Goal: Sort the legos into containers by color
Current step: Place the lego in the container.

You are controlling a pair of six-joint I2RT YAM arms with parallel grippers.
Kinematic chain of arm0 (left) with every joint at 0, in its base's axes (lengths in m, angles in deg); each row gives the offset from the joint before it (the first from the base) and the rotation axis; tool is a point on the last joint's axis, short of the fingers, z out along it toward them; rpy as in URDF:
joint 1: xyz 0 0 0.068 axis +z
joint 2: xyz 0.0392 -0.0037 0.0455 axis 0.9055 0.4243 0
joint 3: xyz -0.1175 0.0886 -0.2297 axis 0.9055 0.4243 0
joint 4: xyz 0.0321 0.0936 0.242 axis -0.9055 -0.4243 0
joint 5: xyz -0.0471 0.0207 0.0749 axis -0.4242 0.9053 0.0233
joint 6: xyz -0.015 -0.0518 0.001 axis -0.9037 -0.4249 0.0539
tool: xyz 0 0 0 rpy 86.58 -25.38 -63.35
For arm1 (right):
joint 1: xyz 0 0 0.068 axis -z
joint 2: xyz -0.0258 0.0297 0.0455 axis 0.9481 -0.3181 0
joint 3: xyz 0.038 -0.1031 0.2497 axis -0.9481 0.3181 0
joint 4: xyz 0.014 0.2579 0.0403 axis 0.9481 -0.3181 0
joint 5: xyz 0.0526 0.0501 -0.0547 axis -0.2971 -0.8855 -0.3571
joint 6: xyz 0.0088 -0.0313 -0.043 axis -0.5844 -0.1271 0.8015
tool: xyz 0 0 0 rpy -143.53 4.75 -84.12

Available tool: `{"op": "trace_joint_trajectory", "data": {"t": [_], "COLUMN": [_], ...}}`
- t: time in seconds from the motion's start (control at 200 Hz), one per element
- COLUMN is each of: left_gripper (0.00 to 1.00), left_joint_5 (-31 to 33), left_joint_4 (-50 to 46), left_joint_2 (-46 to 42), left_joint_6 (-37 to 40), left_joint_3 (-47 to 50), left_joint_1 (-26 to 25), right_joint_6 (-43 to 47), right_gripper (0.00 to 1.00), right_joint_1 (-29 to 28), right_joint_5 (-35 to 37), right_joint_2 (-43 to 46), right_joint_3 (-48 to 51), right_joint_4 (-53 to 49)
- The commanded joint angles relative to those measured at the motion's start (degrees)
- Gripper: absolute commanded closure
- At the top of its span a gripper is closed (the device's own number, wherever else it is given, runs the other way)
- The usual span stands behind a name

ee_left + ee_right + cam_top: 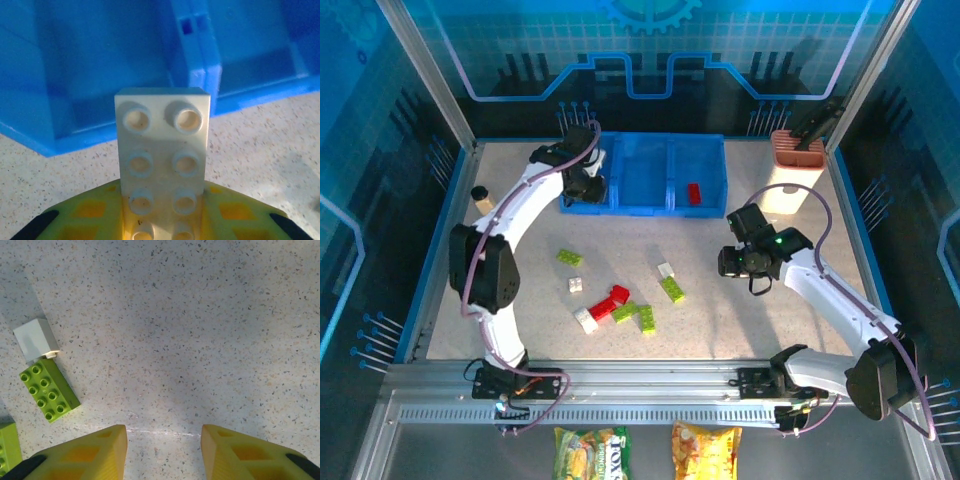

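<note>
My left gripper (162,212) is shut on a white lego (162,150), held studs-up just short of the blue tray's near wall (100,135). In the top view this gripper (582,188) sits at the left end of the containers (650,207). A red lego (694,193) lies in the right compartment. My right gripper (164,440) is open over bare table, its jaws wide apart with nothing between them, right of the loose pile (735,262). A green lego (49,390) and a white lego (36,339) lie to its left. Several red, green and white legos (620,305) are scattered mid-table.
A white-and-terracotta holder (794,170) stands at the back right, beside the tray. A small round jar (480,198) sits at the left edge. Two snack packets (592,452) lie in front of the arm rail. Blue walls and metal posts enclose the table.
</note>
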State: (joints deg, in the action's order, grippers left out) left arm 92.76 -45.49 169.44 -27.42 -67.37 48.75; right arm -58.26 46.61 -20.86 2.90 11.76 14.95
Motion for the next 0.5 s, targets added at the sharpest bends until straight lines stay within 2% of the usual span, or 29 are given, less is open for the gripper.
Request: {"op": "trace_joint_trajectory", "data": {"t": [0.0, 0.495], "left_gripper": [0.69, 0.69], "left_joint_5": [1.0, 0.8], "left_joint_4": [-3.0, -9.4], "left_joint_2": [4.1, 26.8], "left_joint_6": [-2.6, -4.9], "left_joint_3": [-5.6, -31.9], "left_joint_1": [1.9, 4.8], "right_joint_6": [0.6, 0.6], "right_gripper": [0.56, 0.56], "right_joint_1": [-0.9, -1.1], "right_joint_5": [-0.1, -0.1], "right_joint_2": [-0.2, -0.1], "right_joint_3": [-1.8, -2.0], "right_joint_4": [-1.0, -1.4]}}
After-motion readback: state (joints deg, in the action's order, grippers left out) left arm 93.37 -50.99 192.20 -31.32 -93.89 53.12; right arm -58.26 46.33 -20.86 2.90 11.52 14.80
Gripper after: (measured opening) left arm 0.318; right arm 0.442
